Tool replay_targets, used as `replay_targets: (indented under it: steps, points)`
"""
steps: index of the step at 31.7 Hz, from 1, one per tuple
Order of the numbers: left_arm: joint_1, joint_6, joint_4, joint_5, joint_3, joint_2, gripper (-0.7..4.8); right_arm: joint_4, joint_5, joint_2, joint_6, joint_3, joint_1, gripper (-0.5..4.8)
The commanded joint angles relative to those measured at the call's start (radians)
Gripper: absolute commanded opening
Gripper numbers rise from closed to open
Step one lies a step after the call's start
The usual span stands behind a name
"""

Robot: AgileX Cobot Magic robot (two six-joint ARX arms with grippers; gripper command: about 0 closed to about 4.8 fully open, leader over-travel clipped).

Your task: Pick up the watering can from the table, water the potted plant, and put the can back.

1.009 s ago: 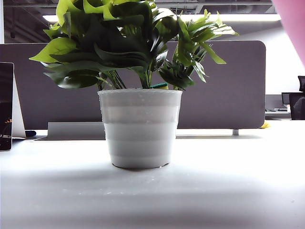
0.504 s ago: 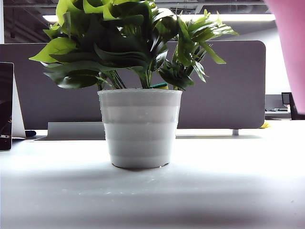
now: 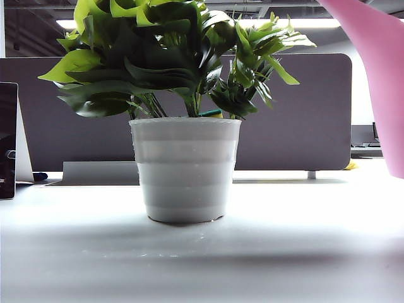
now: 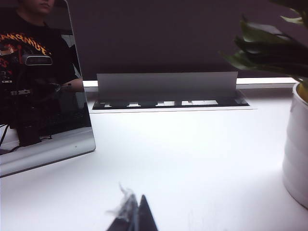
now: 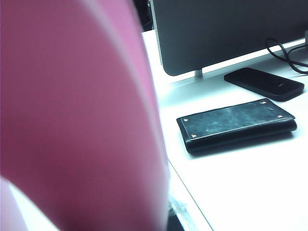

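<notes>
The potted plant (image 3: pixel 183 170), green leaves over a white ribbed pot, stands mid-table (image 3: pixel 284 252) in the exterior view. The pink watering can (image 3: pixel 379 76) hangs off the table at that view's right edge, right of the leaves and apart from them. In the right wrist view the can (image 5: pixel 77 115) fills nearly half the picture; my right gripper is shut on it, its fingers hidden behind the pink body. My left gripper (image 4: pixel 136 211) is shut, tips together and holding nothing, low over the table with the pot (image 4: pixel 298 144) off to one side.
A dark reflective screen (image 4: pixel 38 96) leans on the table by the left gripper. A grey partition (image 3: pixel 303 113) runs behind the plant. Near the can lie a black wallet (image 5: pixel 236 122) and a black phone (image 5: pixel 264 83), below a grey partition.
The watering can has come down and leftward into the exterior view, from a pink corner at the top right to a large shape along the right edge. The plant has not moved.
</notes>
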Motion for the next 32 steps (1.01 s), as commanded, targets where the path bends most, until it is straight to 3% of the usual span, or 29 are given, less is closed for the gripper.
replay_targets:
  steps: [1,10,32]
  points:
    - [0.003,-0.003,0.006,0.003,0.001,0.001,-0.05,0.231,-0.024,0.068,0.047,0.017,0.000,-0.06]
    - [0.003,-0.003,0.006,0.003,0.001,0.001,-0.05,0.412,-0.030,0.219,0.046,0.017,0.003,-0.06]
    - [0.003,-0.003,0.006,0.003,0.001,0.001,-0.05,0.506,-0.047,0.400,-0.018,0.028,0.006,-0.06]
